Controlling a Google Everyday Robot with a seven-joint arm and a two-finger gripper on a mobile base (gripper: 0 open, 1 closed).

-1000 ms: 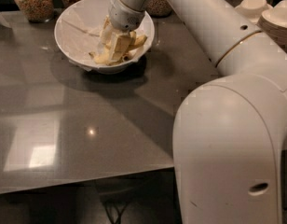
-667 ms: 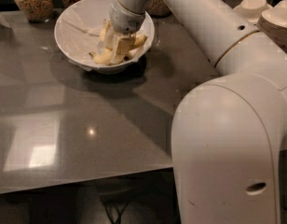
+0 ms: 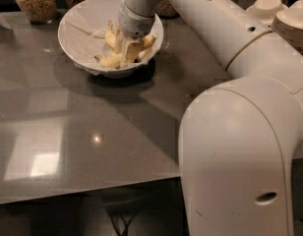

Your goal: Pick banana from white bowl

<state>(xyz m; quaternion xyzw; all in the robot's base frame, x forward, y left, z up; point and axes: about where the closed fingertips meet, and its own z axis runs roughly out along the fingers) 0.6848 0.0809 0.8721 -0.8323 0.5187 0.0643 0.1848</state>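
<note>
- The banana (image 3: 111, 59) lies in the bowl (image 3: 73, 19), toward its 4 o'clock side.
- The gripper (image 3: 128, 50) sits down on the banana; you cannot tell whether it has hold.
- Confirm the grip, then lift straight up, clear of the rim.

Canteen-style kitchen counter (image 3: 68, 146), grain-filled jars (image 3: 37, 1), stacked dishes (image 3: 293, 26), hand (image 3: 127, 52) inside white bowl (image 3: 75, 31)
</note>
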